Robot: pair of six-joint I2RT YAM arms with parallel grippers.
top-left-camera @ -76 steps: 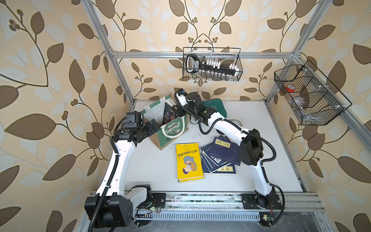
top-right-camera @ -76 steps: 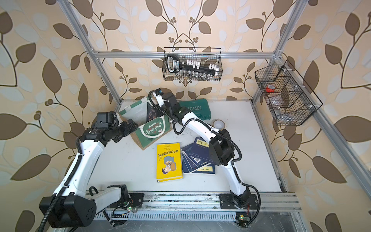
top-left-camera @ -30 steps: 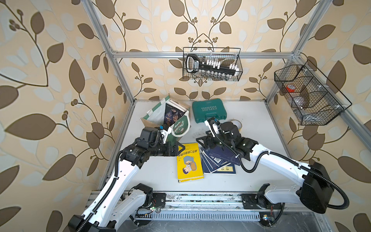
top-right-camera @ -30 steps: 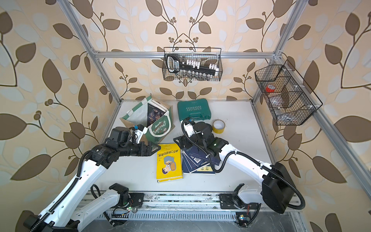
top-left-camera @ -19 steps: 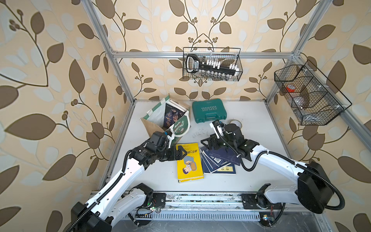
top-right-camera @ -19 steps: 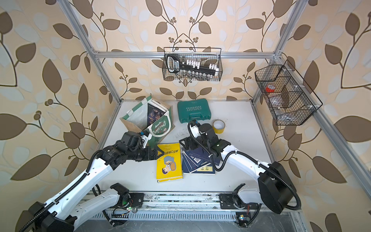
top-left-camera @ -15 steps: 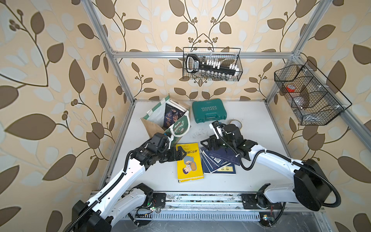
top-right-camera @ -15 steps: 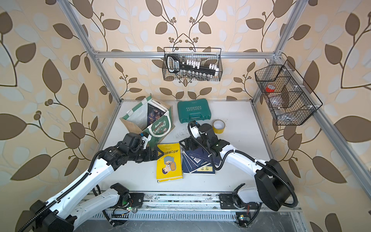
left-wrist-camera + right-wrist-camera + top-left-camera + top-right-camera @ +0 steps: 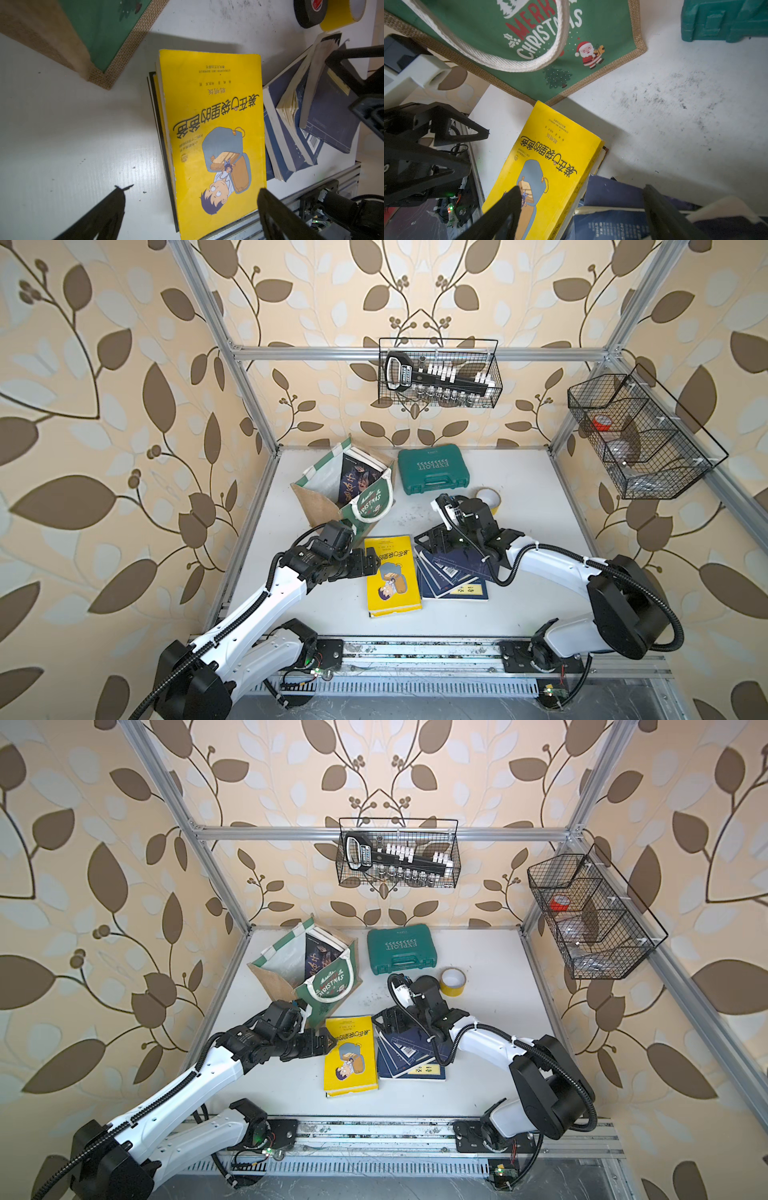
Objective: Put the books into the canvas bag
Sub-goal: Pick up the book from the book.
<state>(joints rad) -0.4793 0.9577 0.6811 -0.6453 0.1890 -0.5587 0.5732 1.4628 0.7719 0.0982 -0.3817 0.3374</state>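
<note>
The canvas bag stands open at the back left with dark-covered books upright inside. A yellow cartoon-cover book tops a small pile below it, and a fanned pile of navy books lies beside it. My left gripper is open, straddling the yellow book's left edge. My right gripper is open over the far end of the navy pile, where the top books tilt up.
A green tool case lies behind the books, with a yellow tape roll and a black roll to its right. Wire baskets hang on the back and right walls. A metal rail borders the table's front.
Both grippers have left the bag. The left one has swung right and down to the yellow book; the right one has come down to the navy pile and edged right.
</note>
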